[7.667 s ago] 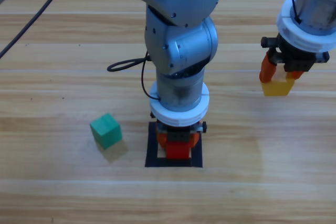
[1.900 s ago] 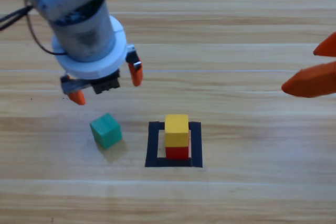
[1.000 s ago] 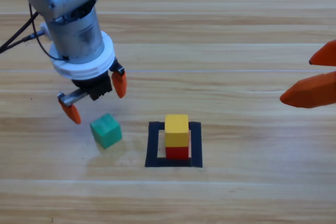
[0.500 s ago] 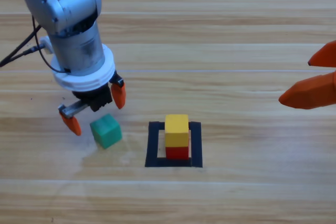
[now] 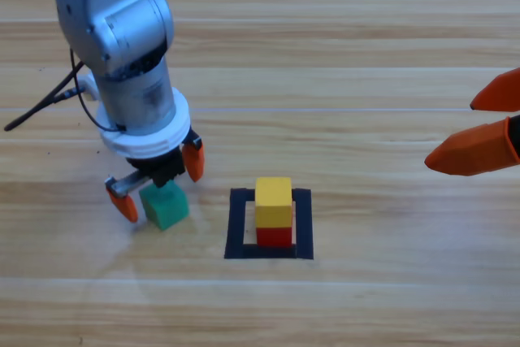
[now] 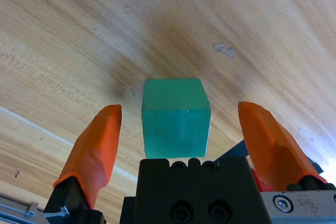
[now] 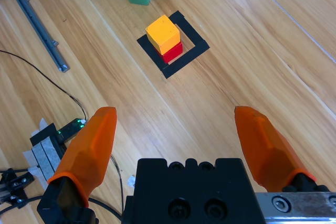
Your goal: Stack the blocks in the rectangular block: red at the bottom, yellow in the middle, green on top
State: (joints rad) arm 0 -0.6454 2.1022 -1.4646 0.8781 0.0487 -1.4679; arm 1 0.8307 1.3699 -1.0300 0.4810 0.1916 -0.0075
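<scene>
The yellow cube (image 5: 274, 201) sits on the red cube (image 5: 275, 236) inside the black tape rectangle (image 5: 236, 225); the right wrist view shows the same stack, yellow cube (image 7: 163, 32) over red cube (image 7: 172, 52), in the rectangle (image 7: 190, 56). The green cube (image 5: 165, 205) rests on the table left of the rectangle. My left gripper (image 5: 158, 184) is lowered over it, open, one jaw on each side without touching. The left wrist view shows the green cube (image 6: 176, 116) centred between the spread jaws of the left gripper (image 6: 178, 127). My right gripper (image 5: 487, 132) waits open at the right edge.
A black cable (image 5: 49, 103) trails from the left arm across the table at left. In the right wrist view a metal rail (image 7: 37, 24) and taped cables (image 7: 44, 142) lie on the table at left.
The left gripper has come down and toward the green cube over the last second, from above and behind it to straddling it. The stack and the right gripper have barely moved.
</scene>
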